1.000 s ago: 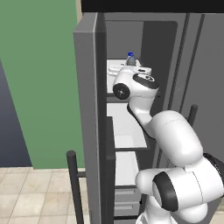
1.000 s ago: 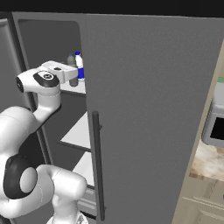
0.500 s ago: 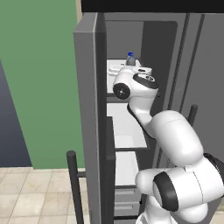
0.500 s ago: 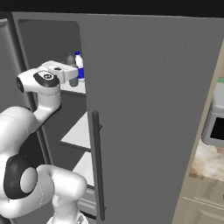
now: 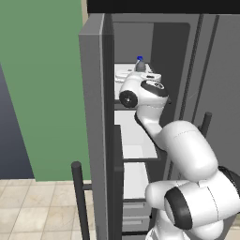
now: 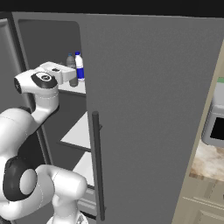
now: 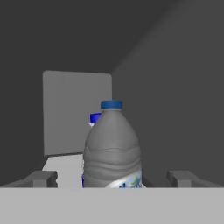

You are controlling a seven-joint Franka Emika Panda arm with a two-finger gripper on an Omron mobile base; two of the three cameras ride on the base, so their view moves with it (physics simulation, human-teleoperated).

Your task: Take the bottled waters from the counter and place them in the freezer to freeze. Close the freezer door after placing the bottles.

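Observation:
Both bottled waters stand upright on the top white shelf point(image 6: 73, 89) inside the open freezer point(image 5: 140, 42). The translucent grey bottle point(image 7: 112, 148) is nearest, right between my gripper's point(image 7: 112, 180) two fingertips point(image 7: 41, 178), with a wide gap on each side. Behind it the white bottle point(image 7: 94, 119) shows its blue cap. From the right, the grey bottle point(image 6: 71, 65) and the white, blue-labelled bottle point(image 6: 79, 65) stand side by side just past my gripper point(image 6: 69, 77). The gripper is open and holds nothing. The freezer door point(image 5: 96, 122) stands open at the left, seen edge-on.
The plain grey fridge door point(image 6: 148, 109) with its dark bar handle point(image 6: 95, 166) is closed right of the opening. Lower white shelves point(image 5: 136, 136) and grey drawers point(image 5: 136, 208) sit under my arm. The marbled counter point(image 6: 210, 162) lies far right. A green wall point(image 5: 42, 84) is left.

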